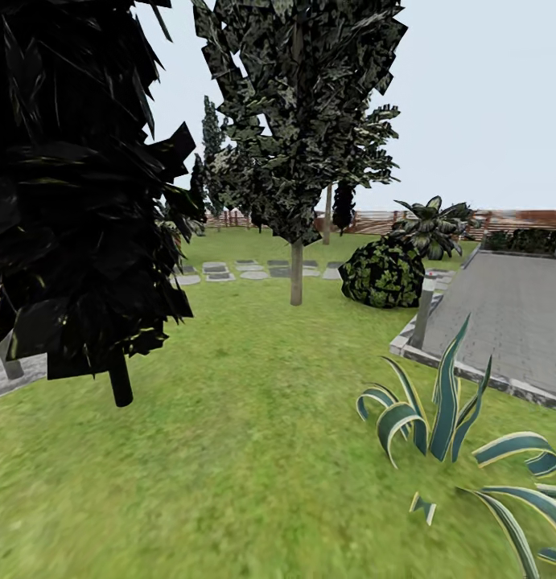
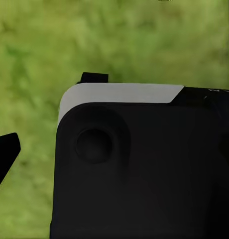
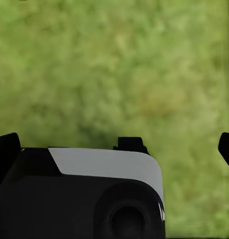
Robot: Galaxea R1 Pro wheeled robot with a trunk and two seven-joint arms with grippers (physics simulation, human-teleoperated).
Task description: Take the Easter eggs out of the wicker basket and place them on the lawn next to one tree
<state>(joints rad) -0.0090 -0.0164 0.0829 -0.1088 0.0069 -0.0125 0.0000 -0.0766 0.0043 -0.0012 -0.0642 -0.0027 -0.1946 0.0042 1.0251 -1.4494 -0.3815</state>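
While the head view looks across the lawn (image 1: pixel 253 418), a tree (image 1: pixel 296 273) with a pale straight trunk stands mid-distance, stepping stones (image 1: pixel 229 272) behind it and a round bush (image 1: pixel 382 275) to its right. A grey patio (image 1: pixel 511 322) lies right, a striped agave (image 1: pixel 438 426) nearby. Wrist views show grass under dark robot bodywork; whether either tool is wide or narrow cannot be told.

Overcast pale sky over green grass (image 1: pixel 253 450), grey paved patio (image 1: pixel 511 322) at right, stepping stones (image 1: pixel 229 272) and brown slat fence (image 1: pixel 374 221) at back, round bush (image 1: pixel 382 273) mid-ground, striped spiky plant (image 1: pixel 446 426) near right.
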